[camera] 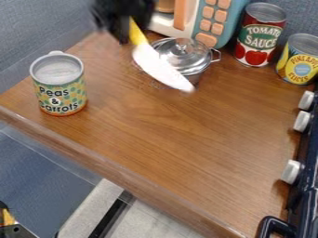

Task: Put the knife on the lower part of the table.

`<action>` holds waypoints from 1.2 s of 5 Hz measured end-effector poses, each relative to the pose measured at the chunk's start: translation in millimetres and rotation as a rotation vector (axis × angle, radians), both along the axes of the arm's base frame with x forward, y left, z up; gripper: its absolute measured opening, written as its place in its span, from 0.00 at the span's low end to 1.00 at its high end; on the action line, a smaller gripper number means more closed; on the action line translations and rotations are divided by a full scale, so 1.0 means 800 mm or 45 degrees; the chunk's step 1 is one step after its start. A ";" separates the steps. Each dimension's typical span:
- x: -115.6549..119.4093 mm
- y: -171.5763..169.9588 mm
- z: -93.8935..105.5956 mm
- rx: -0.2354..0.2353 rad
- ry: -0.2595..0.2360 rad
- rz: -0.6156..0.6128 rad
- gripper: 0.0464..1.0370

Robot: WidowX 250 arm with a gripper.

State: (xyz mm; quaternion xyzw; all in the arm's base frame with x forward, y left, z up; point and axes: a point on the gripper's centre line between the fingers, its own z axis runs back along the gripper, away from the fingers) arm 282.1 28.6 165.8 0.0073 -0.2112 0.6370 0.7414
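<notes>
At the top of the camera view, left of centre, hangs the black gripper [122,23], shut on the yellow handle of the knife [160,65]. The knife's white blade slants down to the right, held in the air in front of the metal pot. Its tip is to the lower right of the handle. Below it lies the brown wooden table [174,130], whose lower part reaches toward the front edge. Part of the handle is hidden by the gripper.
A lidded metal pot [183,56] stands behind the blade, before a toy microwave [208,21]. A peas can [59,83] is at left; tomato [260,35] and pineapple [300,59] cans are at upper right. The stove's knobs [291,171] line the right edge.
</notes>
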 end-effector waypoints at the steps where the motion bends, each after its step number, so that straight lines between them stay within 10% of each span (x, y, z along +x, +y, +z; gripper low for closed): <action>1: -0.015 -0.028 -0.019 -0.044 0.017 0.239 0.40; 5: -0.057 -0.082 -0.123 0.042 0.274 0.248 0.40; 6: -0.059 -0.075 -0.133 -0.169 0.385 0.350 0.48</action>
